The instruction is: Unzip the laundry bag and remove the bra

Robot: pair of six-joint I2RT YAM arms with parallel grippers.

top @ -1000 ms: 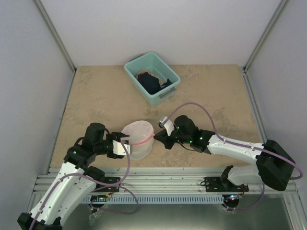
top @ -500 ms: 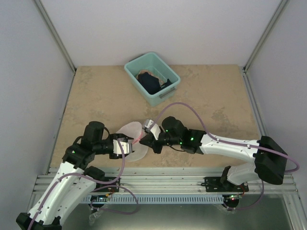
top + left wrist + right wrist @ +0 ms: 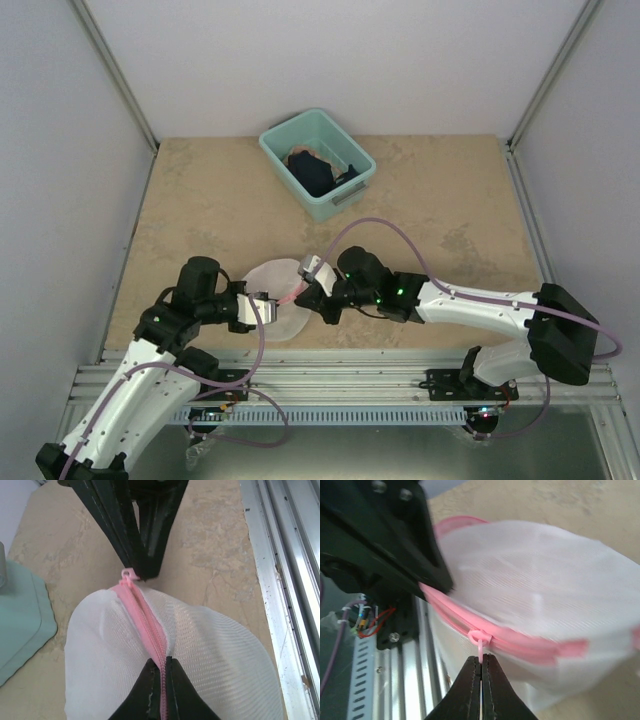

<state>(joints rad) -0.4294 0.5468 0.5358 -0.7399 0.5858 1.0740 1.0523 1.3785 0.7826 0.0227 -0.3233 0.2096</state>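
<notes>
The laundry bag (image 3: pixel 272 322), white mesh with a pink zipper band, lies on the table between both arms. My left gripper (image 3: pixel 270 306) is shut on the pink zipper band (image 3: pixel 150 630), pinching it between the fingertips (image 3: pixel 161 667). My right gripper (image 3: pixel 301 291) is shut on the small pink zipper pull (image 3: pixel 480 642) at the far end of the band, seen as well in the left wrist view as the pull (image 3: pixel 129 574). The zipper looks closed along the stretch I see. The bra is hidden; nothing shows through the mesh (image 3: pixel 535 595).
A teal plastic bin (image 3: pixel 318 163) with dark clothing stands at the back of the table, its corner (image 3: pixel 20 615) beyond the bag's far side. The aluminium rail (image 3: pixel 280 580) runs along the table's near edge, close to the bag.
The left gripper has shut on the zipper band. The right arm moved left with the pull, and the bag has flattened and shifted left.
</notes>
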